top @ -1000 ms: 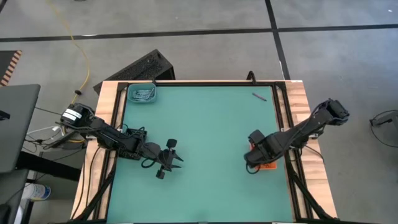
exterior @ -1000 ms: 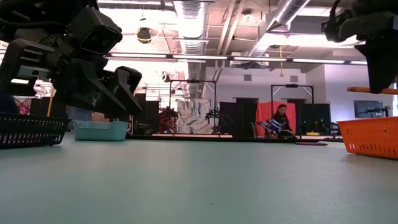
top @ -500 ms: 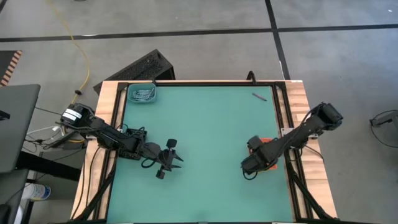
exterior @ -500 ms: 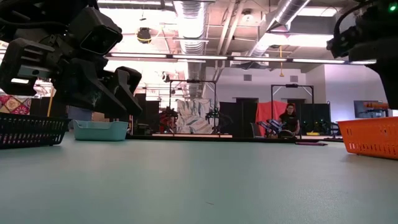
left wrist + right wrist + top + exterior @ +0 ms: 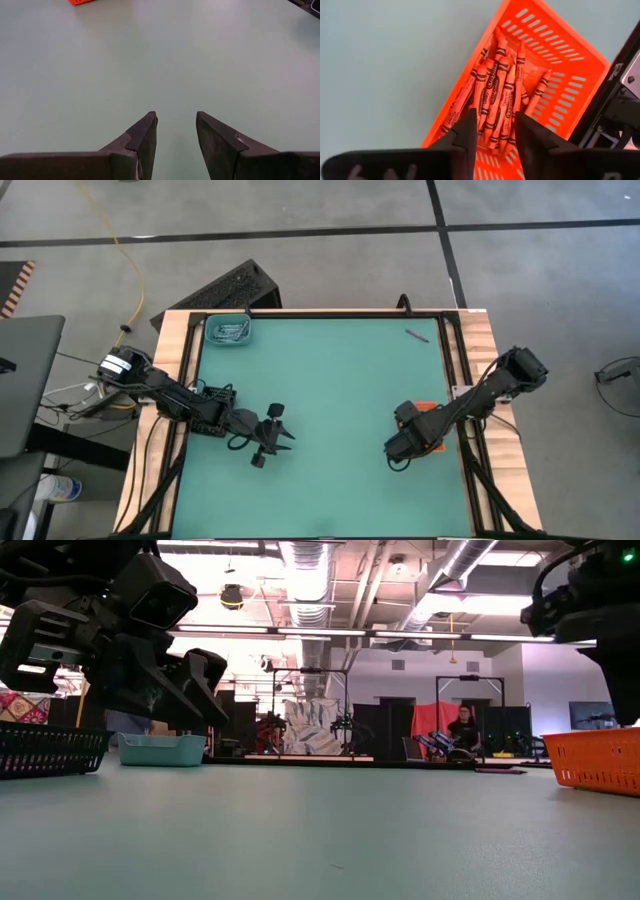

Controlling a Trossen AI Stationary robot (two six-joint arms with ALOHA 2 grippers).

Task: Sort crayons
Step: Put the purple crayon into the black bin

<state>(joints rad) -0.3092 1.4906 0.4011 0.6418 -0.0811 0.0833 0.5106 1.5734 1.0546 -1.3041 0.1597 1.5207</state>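
Note:
Several orange-red crayons (image 5: 492, 95) lie heaped in the orange tray (image 5: 570, 65) near the table's right edge (image 5: 434, 447). My right gripper (image 5: 495, 125) hangs open just above that heap, fingers pointing down, nothing between them. One grey-purple crayon (image 5: 417, 335) lies alone on the mat at the far right. The teal tray (image 5: 247, 332) in the far left corner holds pale crayons. My left gripper (image 5: 176, 122) waits open over bare mat at the left (image 5: 272, 435).
A black mesh tray (image 5: 50, 750) stands at the table's left, beside the left arm. The green mat's middle (image 5: 330, 410) is bare. Wooden rails and black frames run along both side edges. A person sits in the room far behind the table (image 5: 463, 730).
My right gripper has come down over the orange tray and shifted a little toward the table's near edge. The orange-red crayon it carried level above the tray sank with it and no longer shows under it in the low view.

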